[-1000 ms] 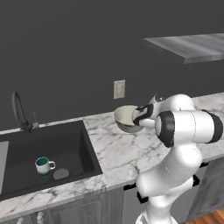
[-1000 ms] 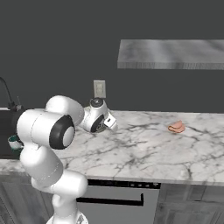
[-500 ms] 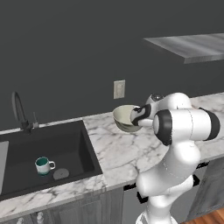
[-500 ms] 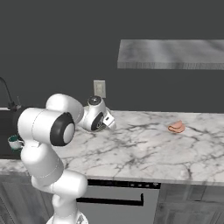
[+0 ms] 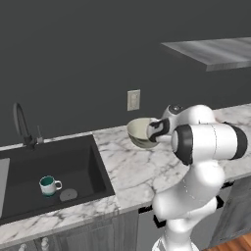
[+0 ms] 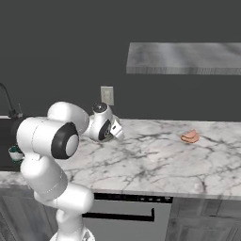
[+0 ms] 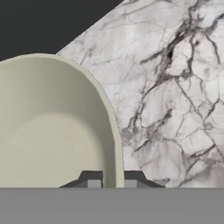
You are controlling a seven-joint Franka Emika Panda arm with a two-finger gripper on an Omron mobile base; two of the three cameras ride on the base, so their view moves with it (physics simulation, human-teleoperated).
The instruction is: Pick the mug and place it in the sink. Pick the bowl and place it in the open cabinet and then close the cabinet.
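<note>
Because the gripper [image 7: 112, 180] pinches only the thin rim of the bowl [image 5: 141, 132], one fingertip inside the wall and one outside as the hand view shows, the likeliest failure in my judgement is the wide bowl swinging or slipping out of that narrow hold once the arm lifts it toward the cabinet. Going left to right in the left base view: the faucet [image 5: 20, 125] stands at about 9 o'clock, and the sink [image 5: 93, 162] lies below it with the mug [image 5: 48, 185] already upright inside, beside the drain, so that half of the task looks finished. The sink's right edge sits near the bowl, with a strip of marble table [image 5: 122, 171] between them; a dropped bowl could roll over that lip into the basin. The bowl sits near the middle of the picture, just under the wall outlet [image 5: 133, 100]. At about 1 to 2 o'clock hangs the open shelf of the cabinet [image 5: 215, 51]; its front edge is what a rising bowl could strike. The air between table and cabinet looks free. In the right base view a small pinkish item [image 6: 190, 137] lies well apart at 3 o'clock.
</note>
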